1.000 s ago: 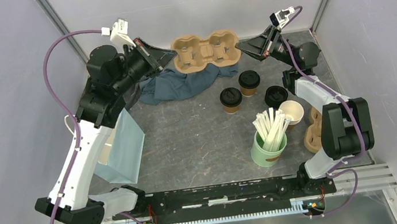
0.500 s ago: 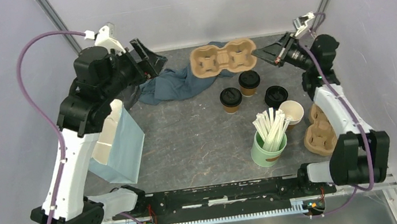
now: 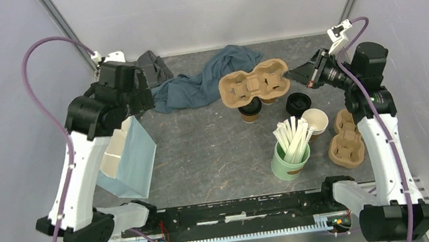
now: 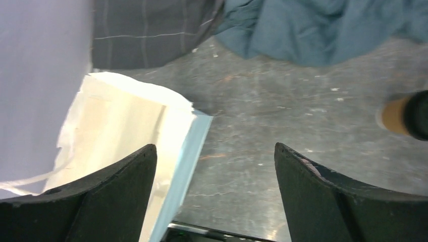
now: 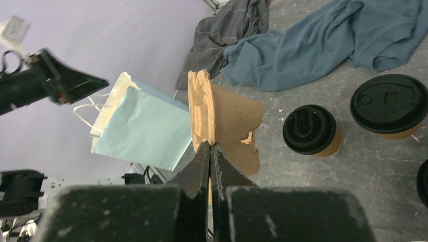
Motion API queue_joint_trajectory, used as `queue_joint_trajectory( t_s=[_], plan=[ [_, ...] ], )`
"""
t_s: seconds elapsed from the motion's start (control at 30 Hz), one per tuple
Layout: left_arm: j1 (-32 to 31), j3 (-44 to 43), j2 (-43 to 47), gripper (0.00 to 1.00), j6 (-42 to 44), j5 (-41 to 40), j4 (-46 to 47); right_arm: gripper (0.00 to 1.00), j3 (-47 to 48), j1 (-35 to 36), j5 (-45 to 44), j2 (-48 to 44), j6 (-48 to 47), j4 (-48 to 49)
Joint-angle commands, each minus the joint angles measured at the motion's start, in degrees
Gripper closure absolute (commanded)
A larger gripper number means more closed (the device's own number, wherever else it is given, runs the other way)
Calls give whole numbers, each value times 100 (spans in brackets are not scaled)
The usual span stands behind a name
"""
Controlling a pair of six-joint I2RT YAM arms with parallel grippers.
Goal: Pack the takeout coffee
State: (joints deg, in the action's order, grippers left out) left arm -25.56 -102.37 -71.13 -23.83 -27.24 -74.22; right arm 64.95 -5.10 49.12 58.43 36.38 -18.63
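Pinching one rim of the pulp cup carrier [image 3: 254, 84], the right gripper [image 5: 209, 147] has its fingers pressed together on the cardboard edge, right of centre in the top view. The carrier sits over the takeout coffee cups [image 5: 310, 130], which stand on the grey table [image 3: 216, 152] at centre, just below the crumpled blue cloth [image 3: 206, 78]; from above only two brown cup bodies show under the carrier's lower edge, and I cannot tell whether carrier and lids touch. The left gripper [image 4: 214, 151] hangs at upper left with its fingers spread wide and nothing between them, above the pale blue paper bag [image 3: 132, 157]. A green cup of stirrers [image 3: 290, 160] and a second carrier [image 3: 345, 141] stand at lower right.
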Motion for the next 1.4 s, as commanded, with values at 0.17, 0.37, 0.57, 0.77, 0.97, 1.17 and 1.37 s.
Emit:
queue_joint_trajectory(
  t_s=[0.17, 0.37, 0.57, 0.77, 0.97, 1.17, 1.37],
  plan=[
    [86, 597, -603, 21, 317, -1121, -427, 100, 706, 377, 475, -395, -120, -609],
    [128, 1812, -196, 38, 565, -1266, -35, 100, 258, 431, 495, -979, 326, -59],
    [130, 1923, 249, 67, 761, -458, 187, 100, 402, 481, 525, -1010, 245, -248],
    [119, 1909, 346, 93, 1172, 226, 294, 100, 373, 619, 503, -983, 287, -301],
    [108, 2002, 641, 98, 1323, 1969, 776, 100, 561, 640, 417, -923, 164, -638],
    [-388, 2163, 772, 98, 1067, 3324, 1368, 100, 1027, 635, 215, -766, -300, -1339],
    [-1761, 2487, 646, 98, 765, 3367, 2008, 100, 1472, 633, 23, -551, -615, -1916]
  ],
)
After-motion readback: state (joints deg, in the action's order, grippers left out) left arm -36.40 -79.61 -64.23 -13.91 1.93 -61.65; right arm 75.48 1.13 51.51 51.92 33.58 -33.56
